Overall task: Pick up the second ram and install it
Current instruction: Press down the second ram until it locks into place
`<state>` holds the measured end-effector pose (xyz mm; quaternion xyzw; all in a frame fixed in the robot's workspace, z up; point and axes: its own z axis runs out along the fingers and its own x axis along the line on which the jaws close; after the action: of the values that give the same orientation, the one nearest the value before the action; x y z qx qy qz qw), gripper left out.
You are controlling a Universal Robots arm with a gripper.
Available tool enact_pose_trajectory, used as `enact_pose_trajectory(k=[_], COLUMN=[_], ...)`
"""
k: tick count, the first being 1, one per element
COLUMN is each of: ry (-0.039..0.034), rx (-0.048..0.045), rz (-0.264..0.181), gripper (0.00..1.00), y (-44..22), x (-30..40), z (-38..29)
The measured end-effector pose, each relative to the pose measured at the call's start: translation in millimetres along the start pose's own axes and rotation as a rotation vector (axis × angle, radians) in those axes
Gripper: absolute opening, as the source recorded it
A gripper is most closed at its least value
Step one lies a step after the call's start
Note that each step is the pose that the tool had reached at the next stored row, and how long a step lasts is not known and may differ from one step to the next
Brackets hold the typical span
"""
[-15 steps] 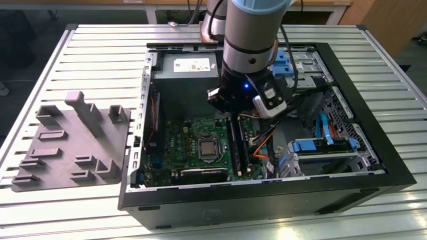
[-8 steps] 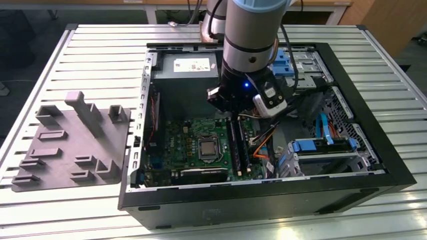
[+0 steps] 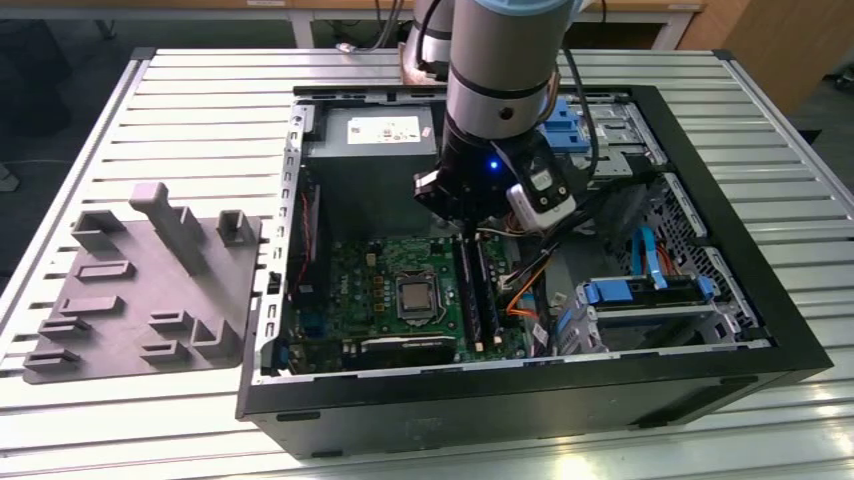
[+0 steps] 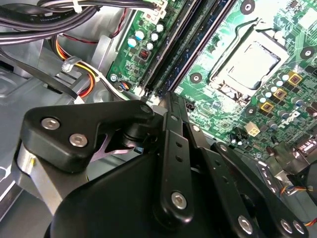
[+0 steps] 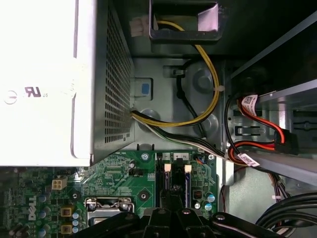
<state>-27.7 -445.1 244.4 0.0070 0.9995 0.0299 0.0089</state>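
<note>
Black steel walls of an opened computer case (image 3: 747, 330) lie flat on a slatted metal tabletop (image 3: 200, 100), with the robot arm reaching down into it. The gripper (image 3: 467, 228) hangs low over the green motherboard (image 3: 367, 290), right at the end of the long memory slots. The second ram (image 3: 471, 290) appears to stand on edge in a slot directly below the gripper, running away from it alongside the processor socket (image 3: 416, 298). In the second wrist view the gripper (image 4: 171, 99) meets the ends of those dark strips, where the second ram (image 4: 181, 49) lies. The gripper is pressed together, holding nothing. Behind the gripper sits the power supply (image 3: 380, 130), carrying a white printed label. In the first wrist view small white tags hang on the red cables (image 5: 257, 124) off to one side of the gripper (image 5: 171, 210), and white lettering is printed on the board. Room is tight: orange and black cables (image 3: 527, 285) crowd just beside the gripper on the exterior view's right, with blue-clipped drive bays (image 3: 641, 295) beyond. A grey moulded tray (image 3: 147, 290) with upright posts lies well apart from the gripper, outside the case on the exterior view's left.
</note>
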Motion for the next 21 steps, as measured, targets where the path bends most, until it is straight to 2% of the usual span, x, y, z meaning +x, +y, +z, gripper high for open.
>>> enact_pose_trajectory(k=[4,12,21], ry=[-0.0001,-0.0001,-0.0001], rx=[-0.0002,0.0076,0.0101], rz=[0.000,0.000,0.000], gripper=[0.11,0.11,0.11], y=[0.1,-1.4,-6.7], x=[0.0,-0.1,-0.3], z=[-1.0,-1.3,-1.6])
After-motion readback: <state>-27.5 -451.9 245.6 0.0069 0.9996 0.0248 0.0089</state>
